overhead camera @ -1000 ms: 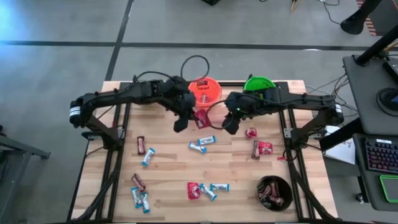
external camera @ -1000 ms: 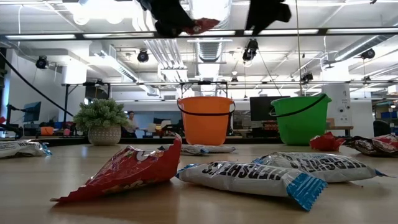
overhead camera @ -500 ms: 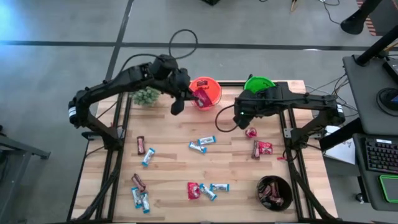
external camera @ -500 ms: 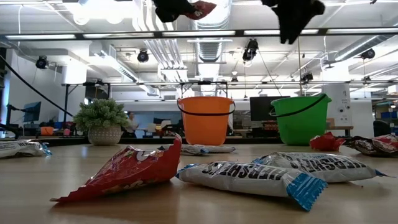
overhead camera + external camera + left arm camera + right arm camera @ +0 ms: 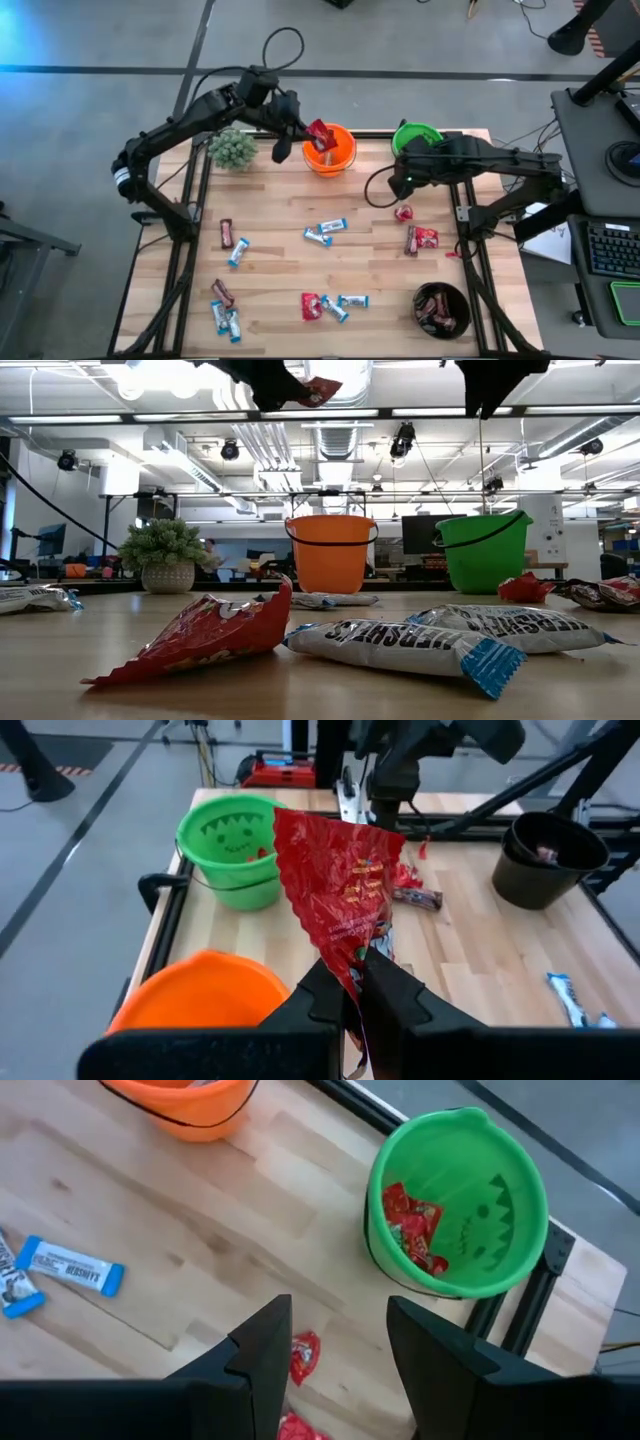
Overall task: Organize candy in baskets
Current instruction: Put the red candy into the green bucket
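Two pails (image 5: 331, 150) (image 5: 416, 136) stand side by side at the table's (image 5: 270, 265) far edge, the plant (image 5: 232, 151) to their left. The bowl (image 5: 441, 309) sits at the near right corner. Candy (image 5: 325, 232) lies scattered between. The left gripper (image 5: 292, 127) hangs at the left pail's rim, the right gripper (image 5: 400, 186) just before the right pail.

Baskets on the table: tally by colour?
Orange pail: 1
Green pail: 1
Black bowl: 1
Total: 3
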### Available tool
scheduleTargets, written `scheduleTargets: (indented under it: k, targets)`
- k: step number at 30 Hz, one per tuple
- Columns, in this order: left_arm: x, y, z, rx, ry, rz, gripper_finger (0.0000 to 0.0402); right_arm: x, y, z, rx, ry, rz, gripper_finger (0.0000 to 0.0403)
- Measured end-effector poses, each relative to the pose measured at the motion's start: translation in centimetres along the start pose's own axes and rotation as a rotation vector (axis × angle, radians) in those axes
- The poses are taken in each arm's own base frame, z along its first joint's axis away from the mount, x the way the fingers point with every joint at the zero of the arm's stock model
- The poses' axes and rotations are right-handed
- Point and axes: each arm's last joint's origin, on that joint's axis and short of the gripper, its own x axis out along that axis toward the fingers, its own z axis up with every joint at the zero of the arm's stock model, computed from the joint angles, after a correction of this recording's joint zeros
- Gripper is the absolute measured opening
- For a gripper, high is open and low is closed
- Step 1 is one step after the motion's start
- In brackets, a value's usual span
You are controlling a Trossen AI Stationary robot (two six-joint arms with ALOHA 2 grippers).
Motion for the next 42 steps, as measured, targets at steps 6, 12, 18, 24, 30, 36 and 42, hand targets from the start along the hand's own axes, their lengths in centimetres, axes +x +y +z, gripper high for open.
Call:
scheduleTargets:
  k: [6, 12, 18, 24, 30, 36, 42]
  targets:
    - [2.5, 2.7, -1.0, -0.015, -0.023, -0.041, 0.0, -0.3, -0.9, 0.1, 0.029, -0.017, -0.005, 0.016]
    - [4.9, 6.3, -1.7, -0.023, -0.065, -0.051, 0.0, 0.0, -1.5, 0.6, 0.044, -0.045, -0.045, 0.016]
    - [6.8, 10.5, -0.3, -0.031, -0.092, -0.086, 0.0, 0.2, -2.3, 1.2, 0.089, -0.087, -0.104, 0.016]
    - [8.9, 14.5, 1.0, -0.02, -0.096, -0.087, 0.0, 0.4, -3.6, 1.9, 0.146, -0.118, -0.161, 0.016]
    - [9.4, 16.6, -1.9, -0.083, -0.139, -0.094, 0.0, -0.2, -5.4, 1.9, 0.208, -0.155, -0.179, 0.016]
    - [8.3, 17.5, -2.4, -0.113, -0.132, -0.105, 0.0, -0.9, -6.9, 1.7, 0.261, -0.176, -0.176, 0.016]
    - [7.2, 17.2, -0.7, -0.05, -0.172, -0.106, 0.0, -0.6, -8.1, 2.2, 0.281, -0.166, -0.215, 0.016]
